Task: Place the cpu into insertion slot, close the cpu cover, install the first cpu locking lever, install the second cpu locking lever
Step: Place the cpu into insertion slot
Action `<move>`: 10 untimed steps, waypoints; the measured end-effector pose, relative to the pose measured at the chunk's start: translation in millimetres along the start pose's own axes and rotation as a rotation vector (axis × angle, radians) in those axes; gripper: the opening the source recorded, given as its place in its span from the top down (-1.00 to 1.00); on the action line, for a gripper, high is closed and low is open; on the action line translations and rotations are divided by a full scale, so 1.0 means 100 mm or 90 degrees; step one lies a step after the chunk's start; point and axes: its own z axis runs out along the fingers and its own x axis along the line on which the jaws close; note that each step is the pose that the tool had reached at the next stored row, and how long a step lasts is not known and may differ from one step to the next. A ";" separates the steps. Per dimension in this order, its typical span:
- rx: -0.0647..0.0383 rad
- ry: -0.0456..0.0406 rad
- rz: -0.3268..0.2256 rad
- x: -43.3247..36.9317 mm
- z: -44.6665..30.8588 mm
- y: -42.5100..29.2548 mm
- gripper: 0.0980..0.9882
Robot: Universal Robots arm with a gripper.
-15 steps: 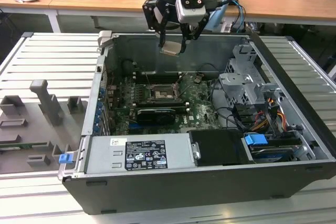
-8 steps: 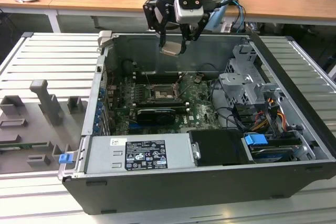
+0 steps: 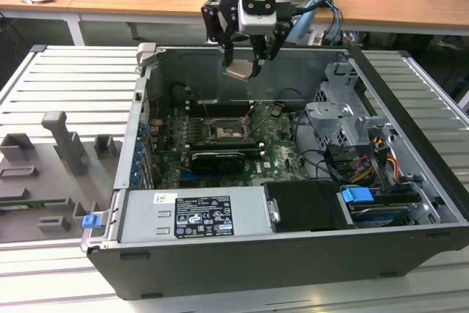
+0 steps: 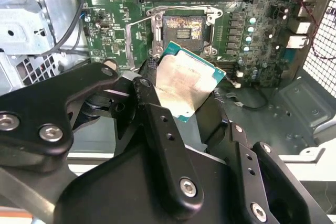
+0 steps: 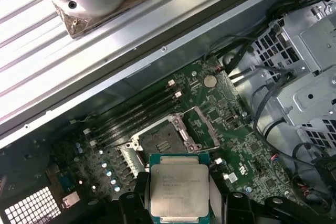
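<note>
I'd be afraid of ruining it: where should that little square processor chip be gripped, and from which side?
Probably by two opposite thin edges, coming from above. The cpu is a flat square plate, so its edges give parallel grip faces and its metal face is left clear; the pincer holds it that way.

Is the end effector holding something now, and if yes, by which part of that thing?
Yes. The end effector holds the cpu, clamped by two opposite side edges, with its metal face left uncovered.

gripper (image 3: 243, 65) held open by the cpu, fingers downward
</note>
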 end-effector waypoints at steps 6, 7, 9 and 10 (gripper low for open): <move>0.000 -0.0003 0.004 0.000 0.018 -0.002 0.00; 0.000 -0.0002 0.004 0.000 0.023 -0.002 0.00; 0.001 -0.0009 0.004 0.000 0.033 -0.002 0.00; 0.001 -0.0011 0.005 0.001 0.034 -0.001 0.00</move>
